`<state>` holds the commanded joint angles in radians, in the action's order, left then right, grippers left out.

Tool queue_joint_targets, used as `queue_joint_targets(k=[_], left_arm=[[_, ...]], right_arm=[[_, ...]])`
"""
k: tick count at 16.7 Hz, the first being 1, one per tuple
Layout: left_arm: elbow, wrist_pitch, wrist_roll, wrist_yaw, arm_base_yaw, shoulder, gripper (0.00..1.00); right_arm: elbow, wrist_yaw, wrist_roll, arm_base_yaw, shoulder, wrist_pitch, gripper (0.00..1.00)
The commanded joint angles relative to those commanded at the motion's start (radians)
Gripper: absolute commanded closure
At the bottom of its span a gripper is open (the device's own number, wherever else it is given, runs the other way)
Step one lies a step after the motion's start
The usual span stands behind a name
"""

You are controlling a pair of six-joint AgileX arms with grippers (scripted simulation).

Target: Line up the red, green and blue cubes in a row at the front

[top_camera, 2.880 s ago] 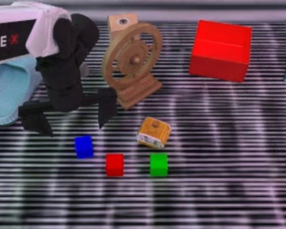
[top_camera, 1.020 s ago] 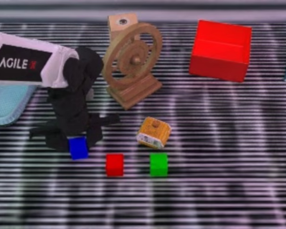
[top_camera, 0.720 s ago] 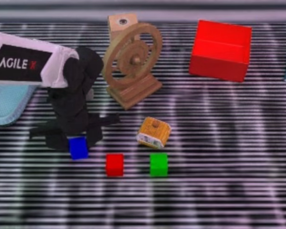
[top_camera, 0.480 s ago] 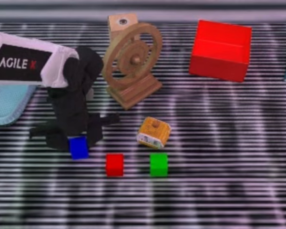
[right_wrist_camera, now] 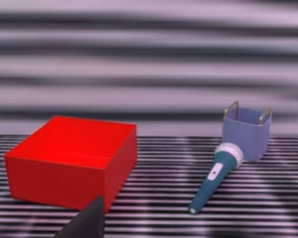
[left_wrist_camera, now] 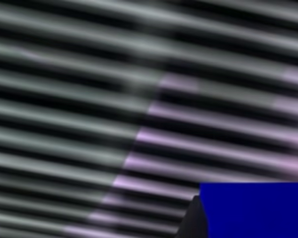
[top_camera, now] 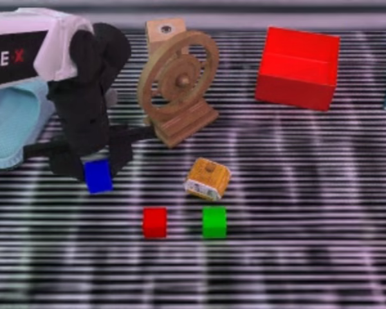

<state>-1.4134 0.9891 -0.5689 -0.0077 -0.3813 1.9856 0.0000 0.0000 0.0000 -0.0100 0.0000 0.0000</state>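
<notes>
— Blue cube (top_camera: 98, 176) sits between the fingers of my left hand (top_camera: 93, 168), clamped, at the left of the desk (top_camera: 296, 257), behind the red cube (top_camera: 154, 222) and green cube (top_camera: 213, 221), which lie side by side nearer the front; I think it is clear of the surface, though my left wrist view shows only a corner of it against the stripes, so I can't be sure.

— What could spoil it?

— A thin hold; the cube could twist or slip out on the way and land crooked; or, coming in beside the red cube, I could nudge that one out of line; the orange toy block (top_camera: 208, 179) just behind the green cube is close enough to clip too.

— And your right hand?

— Parked off the right edge, near the red box (top_camera: 298, 67) and the teal microphone (right_wrist_camera: 214, 177); whether its fingers are apart I cannot tell.
</notes>
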Motion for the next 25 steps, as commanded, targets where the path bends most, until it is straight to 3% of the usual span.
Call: queue_joint_targets(k=[8, 12, 20, 25], left_arm=[[-0.043, 0.031, -0.014, 0.000, -0.030, 0.024, 1.00], [-0.240, 0.129, -0.087, -0.001, -0.140, 0.150, 1.00], [-0.834, 0.376, -0.270, 0.000, -0.436, 0.451, 1.00], [-0.964, 0.437, -0.319, -0.001, -0.520, 0.522, 1.00]], right_arm=[[0.000, 0.000, 0.000, 0.000, 0.000, 0.000, 0.00], [0.000, 0.000, 0.000, 0.000, 0.000, 0.000, 0.00], [0.000, 0.000, 0.000, 0.000, 0.000, 0.000, 0.00], [0.000, 0.000, 0.000, 0.000, 0.000, 0.000, 0.00]])
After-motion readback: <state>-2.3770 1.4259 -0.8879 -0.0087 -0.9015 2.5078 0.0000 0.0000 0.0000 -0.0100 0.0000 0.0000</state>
